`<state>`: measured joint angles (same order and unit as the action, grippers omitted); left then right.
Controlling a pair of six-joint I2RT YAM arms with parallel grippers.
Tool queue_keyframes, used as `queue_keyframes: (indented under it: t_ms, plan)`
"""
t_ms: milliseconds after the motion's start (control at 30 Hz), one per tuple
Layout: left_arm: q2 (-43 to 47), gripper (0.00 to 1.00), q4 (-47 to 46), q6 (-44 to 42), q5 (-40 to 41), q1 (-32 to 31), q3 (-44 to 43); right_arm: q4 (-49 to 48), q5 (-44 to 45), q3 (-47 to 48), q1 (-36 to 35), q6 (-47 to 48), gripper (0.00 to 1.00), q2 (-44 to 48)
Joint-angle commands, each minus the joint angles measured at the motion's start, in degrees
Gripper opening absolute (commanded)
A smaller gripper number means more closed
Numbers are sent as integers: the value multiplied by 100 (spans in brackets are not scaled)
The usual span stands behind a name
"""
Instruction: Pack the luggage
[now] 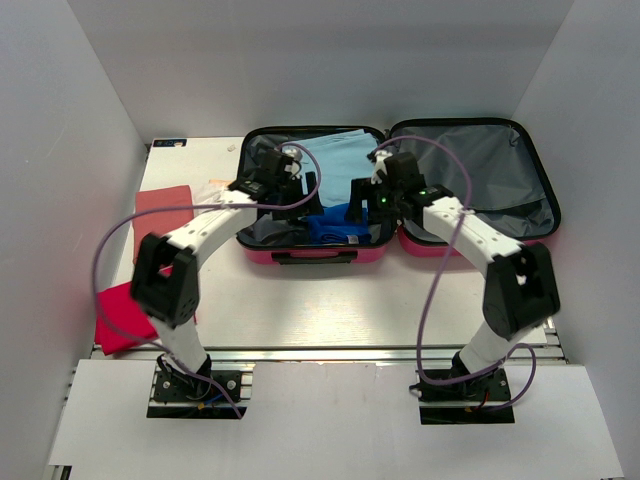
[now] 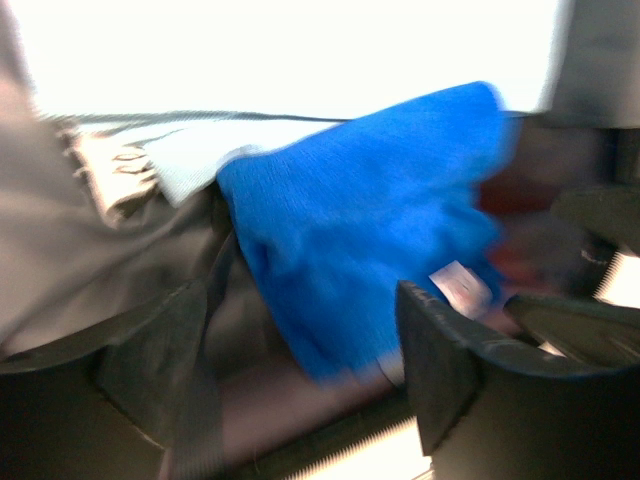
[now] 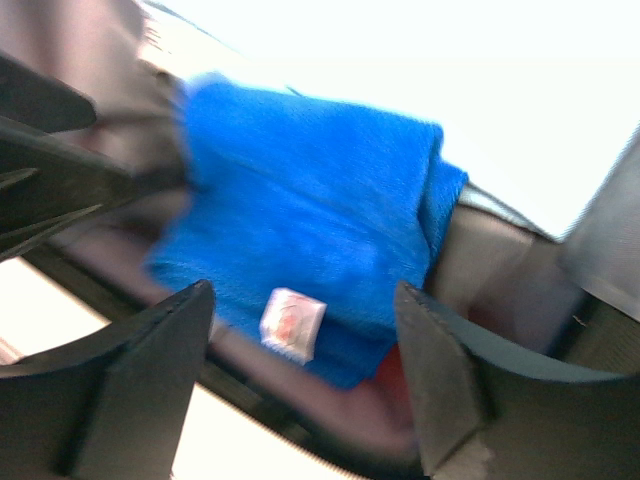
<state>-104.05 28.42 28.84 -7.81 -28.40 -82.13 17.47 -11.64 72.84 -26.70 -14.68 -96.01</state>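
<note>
Closest in each wrist view are the dark fingers: the left hand [image 2: 300, 335] has its fingers spread with nothing between them, and the right hand [image 3: 300, 305] is spread wide too, gripping nothing. Both hang over the luggage [image 1: 300, 256], which lies opened flat on the table [image 1: 330, 300] at its far middle, pink shell edge facing the arms, its grey-lined lid half lying to the right. Just beyond both sets of fingers, in the left half, sits a crumpled bright blue cloth [image 3: 310, 210] with a small white tag [image 3: 291, 323]. A pale blue cloth [image 1: 340, 160] lies behind it in the same half, and grey fabric [image 2: 90, 250] bunches on its left side. Out on the table, left of the luggage, are two red cloths, one [image 1: 160, 210] further back and one [image 1: 120, 315] nearer the left arm's base.
</note>
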Motion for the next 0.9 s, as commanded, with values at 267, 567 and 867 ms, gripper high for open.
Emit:
queue_keyframes:
  t_ms: [267,567,867]
  plan:
    - [3133,98,2278,1820,3248,115,908,151,-49,73,-2,-62,89,1611]
    - [4287,98,2977,3014,4656,1363,2798,-68,-883,-718,-37,-430,89,2086]
    - [3622,98,1510,2284,4280,3118,3536,1,-955,-1184,-28,-387,89,2613]
